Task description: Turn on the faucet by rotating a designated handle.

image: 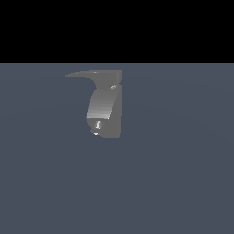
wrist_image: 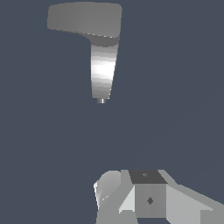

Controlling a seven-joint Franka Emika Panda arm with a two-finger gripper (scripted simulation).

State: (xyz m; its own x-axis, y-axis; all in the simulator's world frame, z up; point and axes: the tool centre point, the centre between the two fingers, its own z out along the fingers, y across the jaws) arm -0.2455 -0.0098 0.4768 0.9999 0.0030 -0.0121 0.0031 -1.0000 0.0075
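The faucet is a small grey curved body with a bright spout tip low on its front. Its handle is a thin flat blade across the top, tapering to a point toward the exterior view's left. In the wrist view the faucet appears from above, with the handle as a broad flat slab and the spout tip pointing toward my gripper. The gripper is well apart from the faucet and touches nothing. Only pale blocky finger parts show, so its opening is unclear. It is out of the exterior view.
A flat blue-grey floor surrounds the faucet on all sides. A black band fills the upper part of the exterior view.
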